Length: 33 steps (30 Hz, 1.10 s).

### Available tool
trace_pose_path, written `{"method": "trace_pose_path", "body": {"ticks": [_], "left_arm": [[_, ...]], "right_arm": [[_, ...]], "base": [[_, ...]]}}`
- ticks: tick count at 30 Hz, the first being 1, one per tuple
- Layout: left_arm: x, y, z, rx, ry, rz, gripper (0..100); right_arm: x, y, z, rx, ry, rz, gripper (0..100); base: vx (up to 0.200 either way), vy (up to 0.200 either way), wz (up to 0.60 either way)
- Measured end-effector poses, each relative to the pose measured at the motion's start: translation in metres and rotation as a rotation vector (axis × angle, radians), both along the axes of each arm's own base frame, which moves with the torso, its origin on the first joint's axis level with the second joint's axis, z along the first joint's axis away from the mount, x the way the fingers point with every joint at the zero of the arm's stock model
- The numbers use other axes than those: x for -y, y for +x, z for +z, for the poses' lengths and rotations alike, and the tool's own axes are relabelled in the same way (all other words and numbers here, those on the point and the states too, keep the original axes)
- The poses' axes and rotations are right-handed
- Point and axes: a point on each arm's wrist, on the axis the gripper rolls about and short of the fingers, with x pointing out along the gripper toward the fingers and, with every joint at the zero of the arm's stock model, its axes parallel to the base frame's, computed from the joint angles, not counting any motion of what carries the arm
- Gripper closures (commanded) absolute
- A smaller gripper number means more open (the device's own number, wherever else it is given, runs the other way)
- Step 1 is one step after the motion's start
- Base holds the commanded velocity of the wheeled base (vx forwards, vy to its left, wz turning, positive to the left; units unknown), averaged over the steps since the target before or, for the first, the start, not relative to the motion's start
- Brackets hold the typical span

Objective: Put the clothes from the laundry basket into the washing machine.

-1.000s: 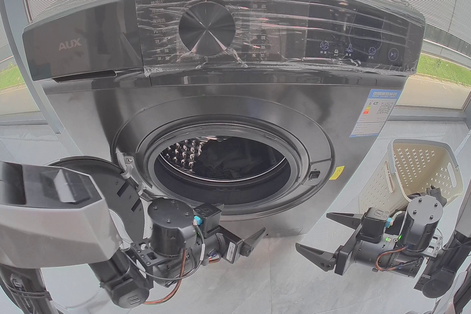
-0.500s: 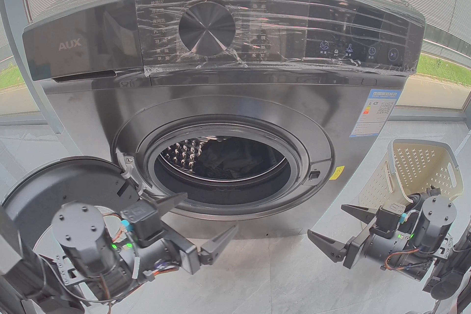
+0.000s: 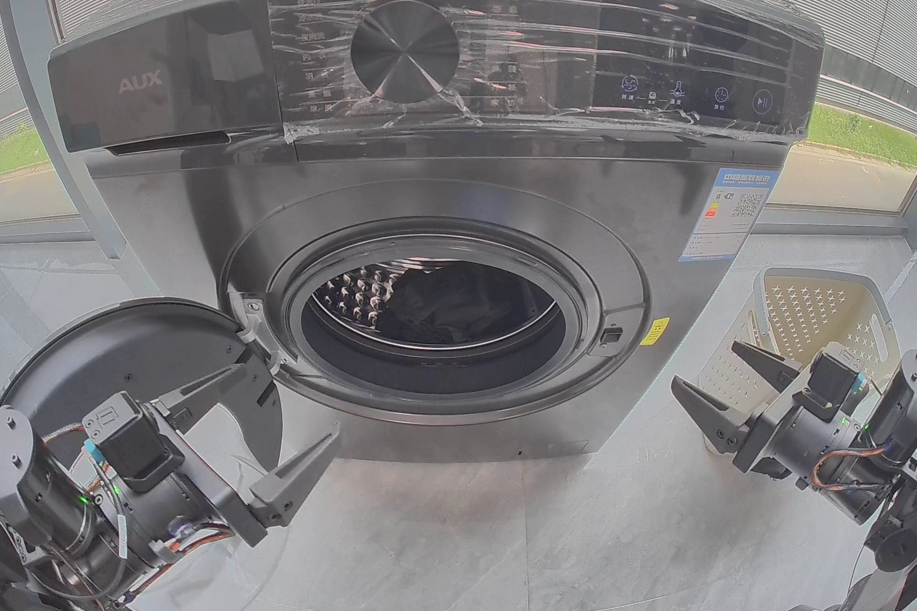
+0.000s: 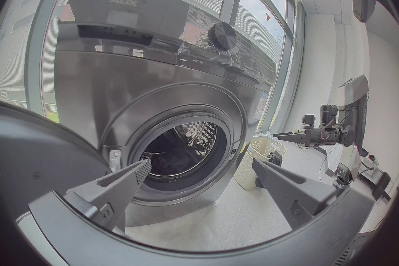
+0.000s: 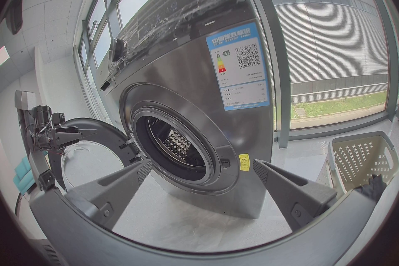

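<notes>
The grey washing machine (image 3: 449,164) stands with its round door (image 3: 134,355) swung open to the left. Dark clothes (image 3: 449,303) lie inside the drum (image 5: 176,146). A cream laundry basket (image 3: 812,307) sits on the floor to the machine's right, and a dark garment (image 5: 376,185) shows inside it. My left gripper (image 3: 284,408) hangs open and empty in front of the open door, low at the left. My right gripper (image 3: 709,367) is open and empty just left of the basket, its fingers pointing toward the machine.
Pale tiled floor (image 3: 497,527) lies in front of the machine. Tall windows (image 5: 324,30) and their frames run behind and beside it. The open door takes up the space at the lower left.
My left arm has swung back to the left and up, away from the drum opening, to the front of the door. My right gripper has drawn back to the right, closer to the basket.
</notes>
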Motion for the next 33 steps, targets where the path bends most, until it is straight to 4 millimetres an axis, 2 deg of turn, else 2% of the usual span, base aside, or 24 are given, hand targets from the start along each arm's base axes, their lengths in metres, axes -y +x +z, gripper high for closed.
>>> {"method": "trace_pose_path", "body": {"ticks": [9, 13, 22, 33], "left_arm": [[-0.019, -0.01, 0.006, 0.023, 0.012, 0.05, 0], [-0.027, -0.018, 0.008, 0.029, 0.029, 0.056, 0], [-0.049, -0.04, 0.001, -0.019, 0.098, 0.083, 0], [-0.076, -0.067, -0.004, -0.005, 0.081, 0.159, 0]], "right_arm": [[0.007, -0.007, 0.009, 0.028, 0.011, -0.015, 0], [0.011, -0.013, 0.005, -0.027, -0.035, -0.017, 0], [0.031, -0.037, 0.004, -0.108, -0.093, -0.04, 0], [0.059, -0.072, 0.007, -0.107, -0.099, -0.122, 0]], "base": [[-0.2, 0.0, 0.0], [-0.2, 0.0, 0.0], [-0.2, 0.0, 0.0], [0.0, 0.0, 0.0]]}}
